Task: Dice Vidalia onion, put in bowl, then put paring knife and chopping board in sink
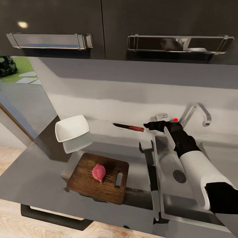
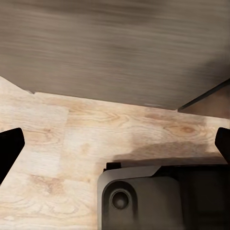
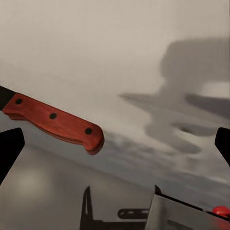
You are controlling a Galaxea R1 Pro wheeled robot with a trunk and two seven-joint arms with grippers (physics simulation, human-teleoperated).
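With the right hand spread wide just short of the red-handled, dark-bladed paring knife, closing off-centre risks nudging it along the grey bench.

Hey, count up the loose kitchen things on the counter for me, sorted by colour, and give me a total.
White: 1, the bowl
Brown: 1, the chopping board
Pinkish-red: 1, the Vidalia onion, lying on the board
Red-handled with dark blade: 1, the paring knife, near the right gripper
Total: 4
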